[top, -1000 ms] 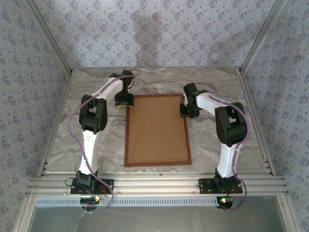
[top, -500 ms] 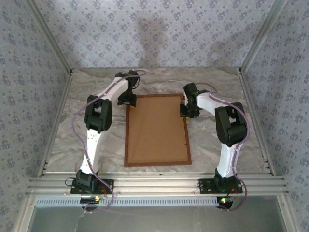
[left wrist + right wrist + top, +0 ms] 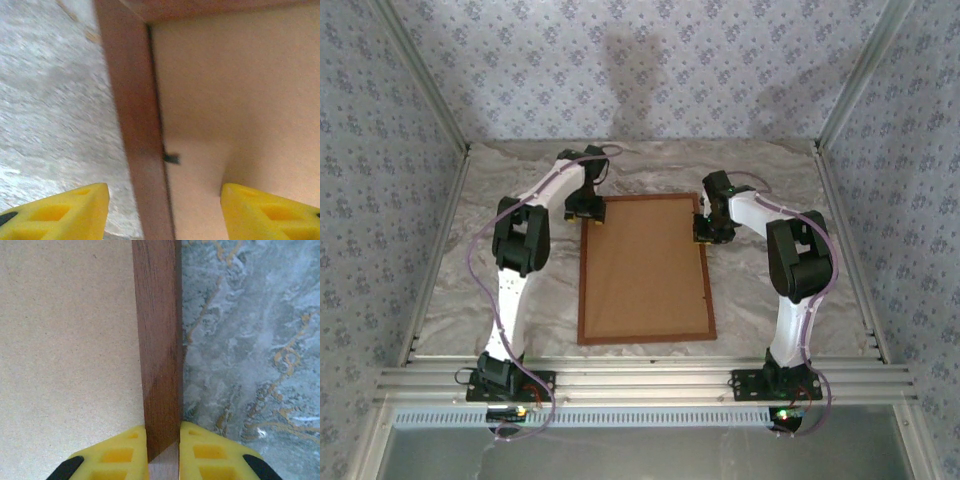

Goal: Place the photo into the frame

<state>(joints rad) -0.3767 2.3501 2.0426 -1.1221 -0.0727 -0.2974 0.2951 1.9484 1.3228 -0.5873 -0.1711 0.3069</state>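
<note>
The frame (image 3: 645,339), reddish-brown with narrow moulding, lies flat mid-table with a plain brown backing board (image 3: 645,270) filling it. The photo is hidden. My left gripper (image 3: 586,212) is over the frame's far left corner. In the left wrist view it (image 3: 165,200) stands open, its yellow fingers on either side of the left rail (image 3: 135,125), one over the table, one over the board (image 3: 240,90). My right gripper (image 3: 703,232) is at the frame's right side near the far corner. It (image 3: 163,437) is shut on the right rail (image 3: 157,340).
A small dark tab (image 3: 171,159) sticks out at the left rail's inner edge onto the board. The marbled tabletop (image 3: 490,290) stretches to both sides of the frame. Patterned walls and metal posts close in the back and sides.
My left arm has swung right, bringing its gripper from beside the frame's far left corner to over it. The right arm and the frame have not moved.
</note>
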